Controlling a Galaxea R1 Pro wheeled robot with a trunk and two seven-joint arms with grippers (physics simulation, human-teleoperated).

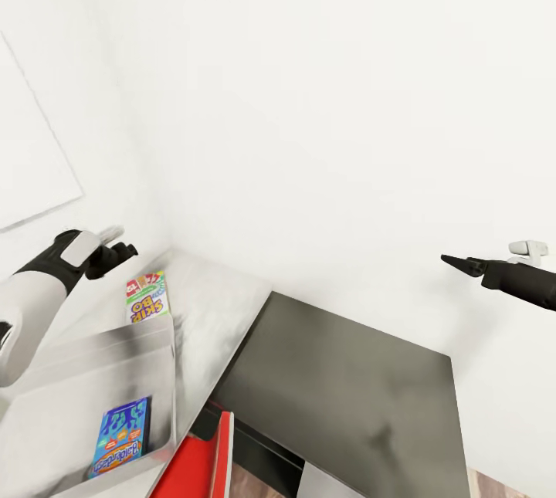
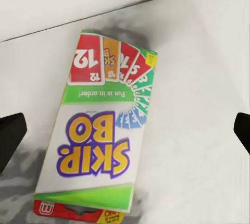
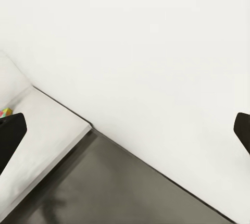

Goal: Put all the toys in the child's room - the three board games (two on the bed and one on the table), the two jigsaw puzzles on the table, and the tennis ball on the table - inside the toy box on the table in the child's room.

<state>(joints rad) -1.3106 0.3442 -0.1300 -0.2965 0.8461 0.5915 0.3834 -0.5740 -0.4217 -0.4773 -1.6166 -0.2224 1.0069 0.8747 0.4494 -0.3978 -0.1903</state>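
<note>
The flat "SKIP-BO" board game (image 1: 147,296) lies on the pale table (image 1: 220,301) close to the wall corner. My left gripper (image 1: 123,245) hovers open just above it. In the left wrist view the box (image 2: 104,130) lies between the black fingertips (image 2: 10,138), apart from both. A blue board game (image 1: 120,436) lies inside the grey toy box (image 1: 93,340) at the near left. My right gripper (image 1: 457,260) is open in the air in front of the wall, over the dark corner section (image 1: 347,382). The jigsaw puzzles and tennis ball are out of view.
White walls close in behind and to the left of the table. A red-and-white chair (image 1: 202,455) stands against the table's near edge. In the right wrist view the dark corner section (image 3: 120,187) meets the pale top (image 3: 47,130).
</note>
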